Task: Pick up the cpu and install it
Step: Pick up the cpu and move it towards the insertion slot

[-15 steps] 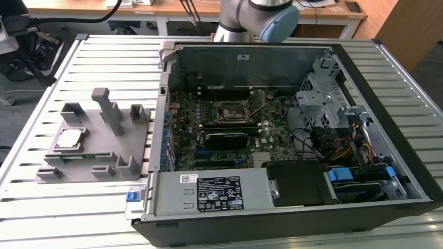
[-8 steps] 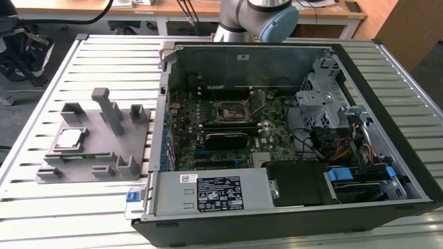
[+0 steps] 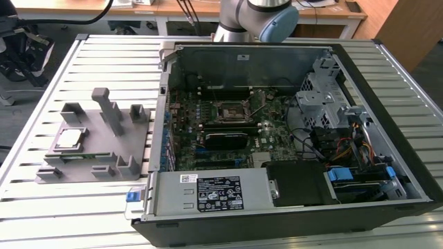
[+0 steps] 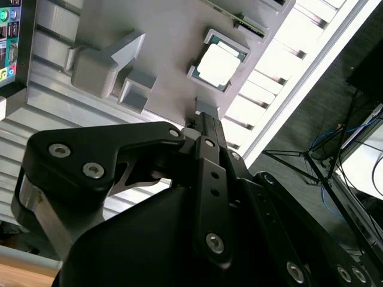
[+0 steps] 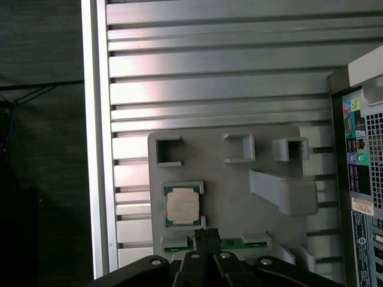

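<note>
Currently, item by item.

Cpu (image 5: 182,205): is lying flat, metal face up, in a shallow pocket of the grey holder (image 5: 209,173). The holder is sitting on the slatted table (image 3: 104,62) just beside the open computer case (image 3: 291,228), and the socket (image 3: 232,111) is sitting on the board inside that case.

Gripper (image 5: 207,234): is hovering above the holder, roughly straight above the cpu, high over it. Its jaws are looking drawn together with nothing between them.

Step in hand, as judged: reaching for the cpu. Doing it well is meaning centring over the metal face, spreading wider than the chip, and squaring to the two sides that the pocket's raised lips seem to be leaving free, so the grip is landing on the rim and not the plastic.

Room: the space above the cpu is lying open. The holder's tall posts (image 3: 111,111) are standing well apart from the pocket. The table's edge is running near the cpu on the side away from the case.
</note>
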Robot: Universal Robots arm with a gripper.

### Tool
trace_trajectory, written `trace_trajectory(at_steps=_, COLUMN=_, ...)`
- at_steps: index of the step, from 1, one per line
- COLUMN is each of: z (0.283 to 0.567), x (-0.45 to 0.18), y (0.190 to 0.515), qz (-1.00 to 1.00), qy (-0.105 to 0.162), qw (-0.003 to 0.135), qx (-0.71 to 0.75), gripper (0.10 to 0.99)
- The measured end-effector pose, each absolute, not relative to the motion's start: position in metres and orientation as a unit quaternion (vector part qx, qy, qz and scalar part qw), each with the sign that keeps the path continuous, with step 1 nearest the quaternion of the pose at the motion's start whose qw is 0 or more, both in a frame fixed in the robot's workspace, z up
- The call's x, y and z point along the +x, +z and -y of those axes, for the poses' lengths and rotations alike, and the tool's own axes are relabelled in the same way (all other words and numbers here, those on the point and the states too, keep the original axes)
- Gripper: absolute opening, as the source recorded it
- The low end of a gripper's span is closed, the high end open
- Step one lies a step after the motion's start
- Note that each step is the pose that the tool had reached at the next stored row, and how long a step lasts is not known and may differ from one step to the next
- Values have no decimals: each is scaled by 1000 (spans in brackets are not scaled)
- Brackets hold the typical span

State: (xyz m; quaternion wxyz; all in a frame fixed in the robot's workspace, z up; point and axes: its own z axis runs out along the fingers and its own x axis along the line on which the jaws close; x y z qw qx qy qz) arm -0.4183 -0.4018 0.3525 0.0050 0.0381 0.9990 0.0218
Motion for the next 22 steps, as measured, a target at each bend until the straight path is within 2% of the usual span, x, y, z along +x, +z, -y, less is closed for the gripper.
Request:
trace_trajectory(at_steps=3, z=402, x=-418, y=351, qz=-999, qy=22, qw=5, qx=37, gripper=106)
trace_trajectory(at_steps=12, z=404, x=-419, y=339, qz=-1000, qy=21, qw=-10, qx=-2, gripper=106)
trace_trajectory(at_steps=17, z=406, x=-419, y=336, qz=-1000, qy=21, qw=-11, qx=-13, gripper=114)
trace_trajectory(at_steps=18, z=406, x=-419, y=335, qz=-1000, qy=21, qw=-11, qx=-13, gripper=169)
trace_trajectory(at_steps=19, z=406, x=-419, y=335, qz=-1000, qy=21, qw=-11, qx=-13, gripper=169)
trace_trajectory(at_steps=21, z=406, x=-419, y=335, qz=-1000, qy=21, qw=-11, qx=-13, gripper=290)
trace_trajectory(at_steps=22, z=406, x=-419, y=334, qz=-1000, qy=22, qw=-10, qx=-13, gripper=290)
